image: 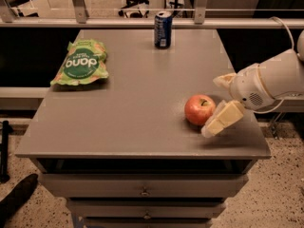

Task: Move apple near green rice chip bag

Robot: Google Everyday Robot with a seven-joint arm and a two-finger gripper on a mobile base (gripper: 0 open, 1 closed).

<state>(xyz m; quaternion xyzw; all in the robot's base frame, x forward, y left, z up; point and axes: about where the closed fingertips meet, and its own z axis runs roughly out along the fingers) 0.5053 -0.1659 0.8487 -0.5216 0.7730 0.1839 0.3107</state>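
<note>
1. One apple [199,109] on the tabletop [142,113].
2. One green rice chip bag [80,63].
3. One blue soda can [163,29].
4. One gripper [216,103], just right of the apple near the front edge, jaws spread apart.
5. Two drawer knobs [143,192] below.

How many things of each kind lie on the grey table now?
Fruit: 1, the apple
Snack bags: 1, the green rice chip bag
Cans: 1, the blue soda can
Total: 3
The gripper, open, is beside the apple.

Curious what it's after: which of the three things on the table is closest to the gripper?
The apple, right beside the gripper at the table's front right; the bag and can sit far back.
</note>
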